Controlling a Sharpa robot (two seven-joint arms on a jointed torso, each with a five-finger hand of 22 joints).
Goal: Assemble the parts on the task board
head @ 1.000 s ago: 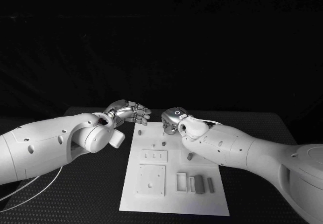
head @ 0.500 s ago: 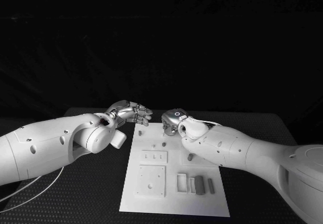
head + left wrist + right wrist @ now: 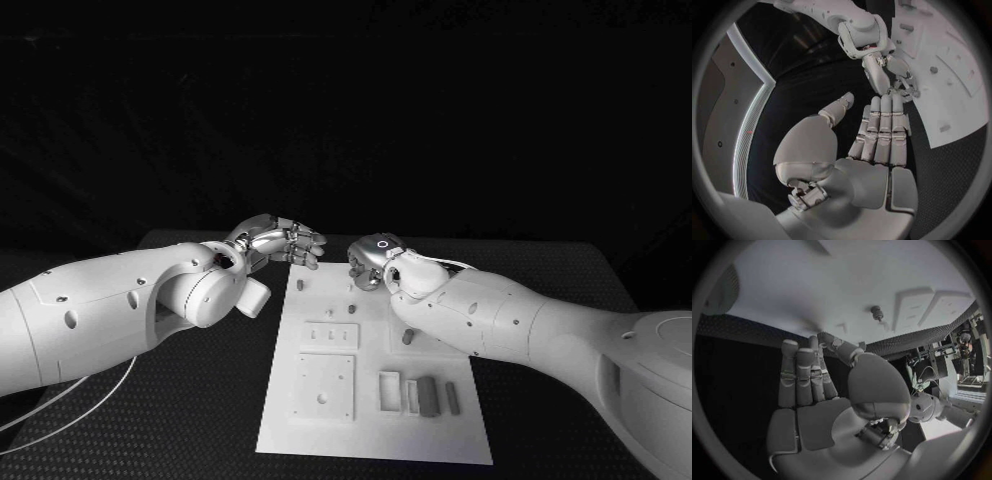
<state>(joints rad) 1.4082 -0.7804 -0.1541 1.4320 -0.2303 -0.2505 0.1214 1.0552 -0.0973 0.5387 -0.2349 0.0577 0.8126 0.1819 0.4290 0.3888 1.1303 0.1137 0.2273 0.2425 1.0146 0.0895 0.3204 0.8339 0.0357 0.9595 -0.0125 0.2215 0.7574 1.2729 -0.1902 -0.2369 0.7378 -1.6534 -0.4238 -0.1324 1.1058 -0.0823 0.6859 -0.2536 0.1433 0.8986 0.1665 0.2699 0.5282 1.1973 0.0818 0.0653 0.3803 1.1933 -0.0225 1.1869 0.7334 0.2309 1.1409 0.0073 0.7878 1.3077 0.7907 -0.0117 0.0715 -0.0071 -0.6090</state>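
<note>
The white task board (image 3: 368,420) lies in the middle of the table. Two small pegs (image 3: 300,284) (image 3: 352,291) stand at its far end. A grey piece (image 3: 407,338) lies mid-board, and two grey bars (image 3: 427,395) lie beside a white frame (image 3: 389,390) at the near right. My left hand (image 3: 281,240) hovers over the board's far left corner, fingers straight and together, thumb apart, holding nothing (image 3: 879,130). My right hand (image 3: 372,262) hangs just above the far end next to one peg (image 3: 877,313), with its fingers (image 3: 801,375) curled toward the thumb and nothing in them.
Two raised white blocks (image 3: 330,334) (image 3: 325,385) sit on the board's left half. The black table (image 3: 202,400) stretches on both sides of the board. Both forearms cross the near corners of the table, and the two hands are close together.
My right hand has shifted slightly, and the small peg under its fingers now shows more plainly. The left hand has barely moved.
</note>
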